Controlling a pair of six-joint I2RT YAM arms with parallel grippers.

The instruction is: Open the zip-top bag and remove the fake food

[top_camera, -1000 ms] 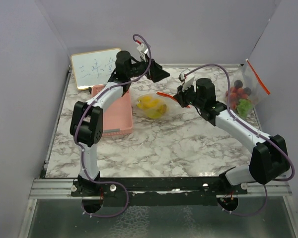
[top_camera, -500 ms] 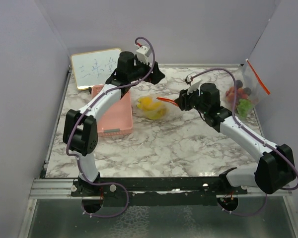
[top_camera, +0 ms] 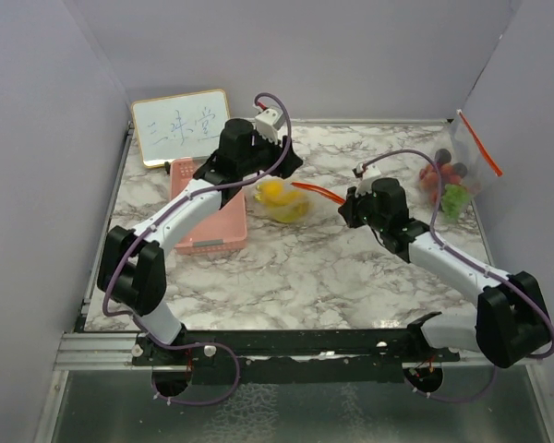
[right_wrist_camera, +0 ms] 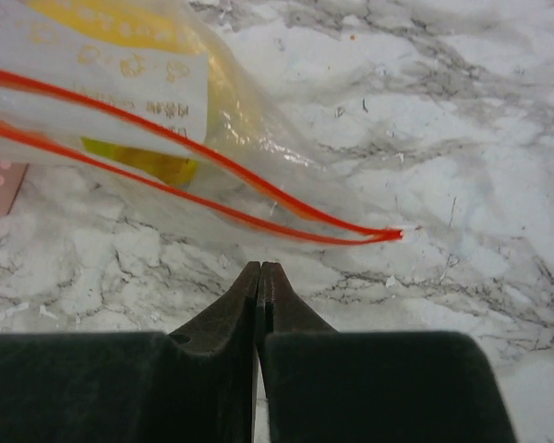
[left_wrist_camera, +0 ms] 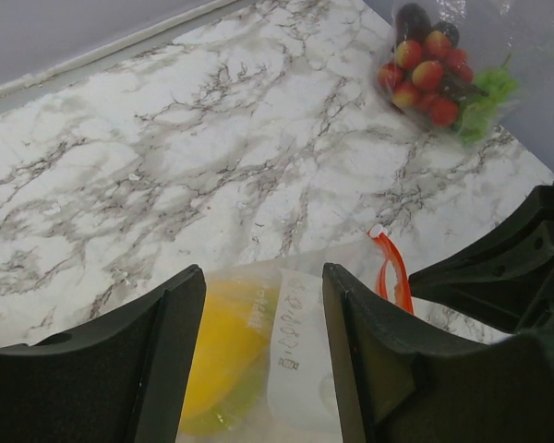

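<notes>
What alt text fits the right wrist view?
The right gripper, jaws shut, points at a clear zip-top bag lying on the marble table, tips just short of its edge. The bag's two red zip strips are parted, meeting at one corner, with yellow fake food inside.

Tally, marble table (top_camera: 286, 268): bags, basket, board, arms.
Two zip-top bags: mid-table bag (top_camera: 297, 209) with yellow fake food (top_camera: 275, 192), right-wall bag (top_camera: 471, 148) with red, purple and green pieces (top_camera: 446, 180); pieces overlap, no firm count. One pink basket (top_camera: 208, 221). One whiteboard (top_camera: 178, 126). Two arms: left arm (top_camera: 180, 214), right arm (top_camera: 448, 259).
</notes>
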